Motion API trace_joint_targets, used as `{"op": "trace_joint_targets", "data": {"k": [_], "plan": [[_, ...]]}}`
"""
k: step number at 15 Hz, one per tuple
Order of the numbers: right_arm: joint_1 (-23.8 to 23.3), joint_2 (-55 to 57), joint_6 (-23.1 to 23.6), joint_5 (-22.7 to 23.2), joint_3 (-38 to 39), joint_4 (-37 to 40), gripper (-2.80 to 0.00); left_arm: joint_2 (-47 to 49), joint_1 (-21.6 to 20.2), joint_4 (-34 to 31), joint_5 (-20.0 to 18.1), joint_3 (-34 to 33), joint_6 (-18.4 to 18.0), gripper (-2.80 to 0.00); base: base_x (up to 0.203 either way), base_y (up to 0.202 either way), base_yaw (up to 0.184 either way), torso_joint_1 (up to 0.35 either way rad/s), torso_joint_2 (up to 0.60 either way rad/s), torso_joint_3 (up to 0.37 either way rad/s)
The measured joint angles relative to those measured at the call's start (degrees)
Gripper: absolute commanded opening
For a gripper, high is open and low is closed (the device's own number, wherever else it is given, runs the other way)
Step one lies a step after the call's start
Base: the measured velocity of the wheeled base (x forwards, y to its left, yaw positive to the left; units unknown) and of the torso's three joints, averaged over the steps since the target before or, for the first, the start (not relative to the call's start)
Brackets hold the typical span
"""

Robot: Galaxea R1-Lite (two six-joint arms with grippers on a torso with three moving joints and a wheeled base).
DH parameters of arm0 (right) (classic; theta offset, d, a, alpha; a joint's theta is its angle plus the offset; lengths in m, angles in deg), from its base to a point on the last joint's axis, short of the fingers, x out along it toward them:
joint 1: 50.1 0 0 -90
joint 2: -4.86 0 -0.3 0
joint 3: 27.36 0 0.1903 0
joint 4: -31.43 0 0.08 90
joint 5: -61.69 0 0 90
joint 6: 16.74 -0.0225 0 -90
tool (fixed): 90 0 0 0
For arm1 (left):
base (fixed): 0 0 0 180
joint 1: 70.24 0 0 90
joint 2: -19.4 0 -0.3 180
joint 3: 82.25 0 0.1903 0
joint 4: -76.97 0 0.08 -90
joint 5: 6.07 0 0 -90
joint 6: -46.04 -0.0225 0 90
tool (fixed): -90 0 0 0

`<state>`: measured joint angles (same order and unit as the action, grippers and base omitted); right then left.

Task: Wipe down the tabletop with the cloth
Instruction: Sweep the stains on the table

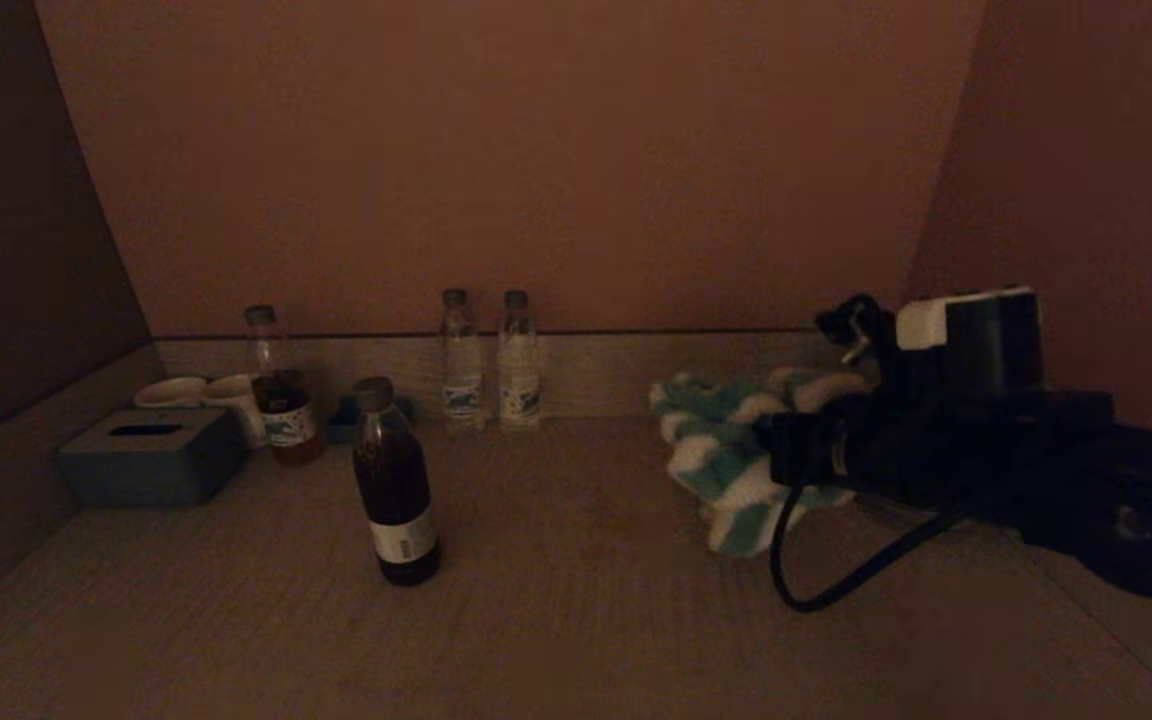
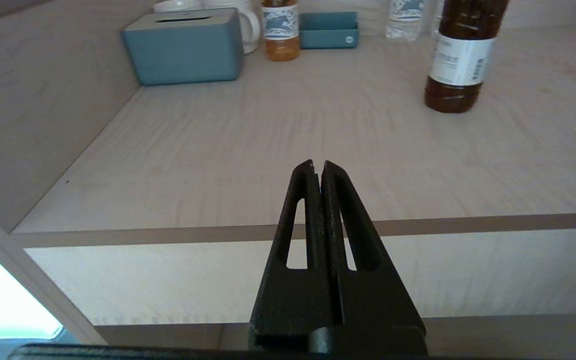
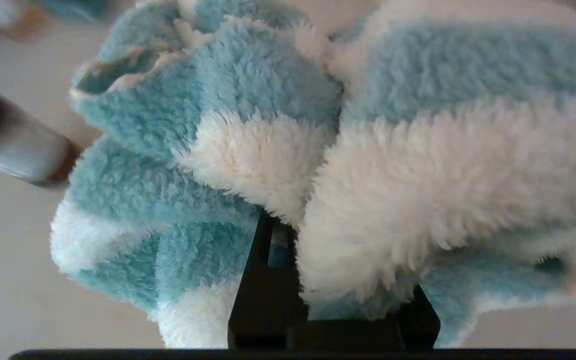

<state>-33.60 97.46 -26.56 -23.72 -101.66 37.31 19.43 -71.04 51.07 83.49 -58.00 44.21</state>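
Head view: right hand (image 1: pixel 786 455) at right of frame, buried in the cloth (image 1: pixel 726 450), a fluffy teal-and-white striped bundle held above the counter (image 1: pixel 586 600) at right centre, near the back wall. Dark bottle (image 1: pixel 395 482) stands alone left of centre; a second brown bottle (image 1: pixel 279 400), two clear water bottles (image 1: pixel 489 358), a blue-grey tissue box (image 1: pixel 151 455) and white cups (image 1: pixel 198 392) line the rear and left. Left wrist view: left hand (image 2: pixel 317 167) shows at lower centre, its tapered black fingers pressed together on nothing, parked off the counter's front edge. Counter is pale, wood-grained laminate, flat and matte; a faint reddish-brown spill shows right of the lone dark bottle. Right wrist view: cloth fills the frame, deep plush pile, bunched in soft folds; the black fingers (image 3: pixel 268 280) at lower centre are clamped on a fold of it. Judgement: grasp secured, cloth held up off the counter at the right; most of the open surface, centre and left, looks yet to be wiped, with the lone bottle standing in the sweep path.
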Motion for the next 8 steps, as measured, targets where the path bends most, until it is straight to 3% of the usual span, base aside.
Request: {"op": "trace_joint_targets", "data": {"k": [8], "plan": [[4.1,8.1,0.4,-0.5,-15.0,0.5,-2.8,0.0,0.0,0.0,0.0,0.0,0.0,-2.8,0.0,0.0,0.0,0.0,0.0,0.0]]}}
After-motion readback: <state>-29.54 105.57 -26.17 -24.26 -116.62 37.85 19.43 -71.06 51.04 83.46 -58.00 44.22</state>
